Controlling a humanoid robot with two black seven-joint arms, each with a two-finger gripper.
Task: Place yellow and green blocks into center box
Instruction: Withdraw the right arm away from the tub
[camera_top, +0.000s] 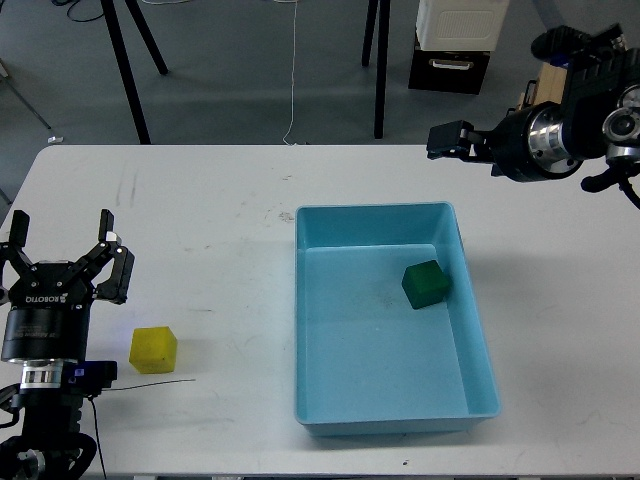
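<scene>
The green block (425, 284) already lies inside the tray (380, 420), toward its upper right part, resting on the floor near the right wall. That half of the task looks done.

The yellow block (153, 349) sits on the bench (220, 210), outside the tray and well to its left, at about nine o'clock from the tray's middle. It is a cube, so it has no long axis to line up with; its faces stand slightly turned against the bench edge.

The left gripper (63, 243) is the one that matters now. Its fingers are spread wide and hold nothing. The yellow block lies at roughly four o'clock from the fingertips, just beside the gripper's body on its right side and nearer the robot than the tips. So the gripper would, in my judgement, need to draw back and shift right before it can come down over the cube.

The right gripper (447, 138) hangs up at about one o'clock from the tray, beyond its far right corner and well apart from the yellow block. It is seen side-on and dark; I cannot tell how far open it is, and nothing shows between its fingers. The left arm is plainly the nearer one.
</scene>
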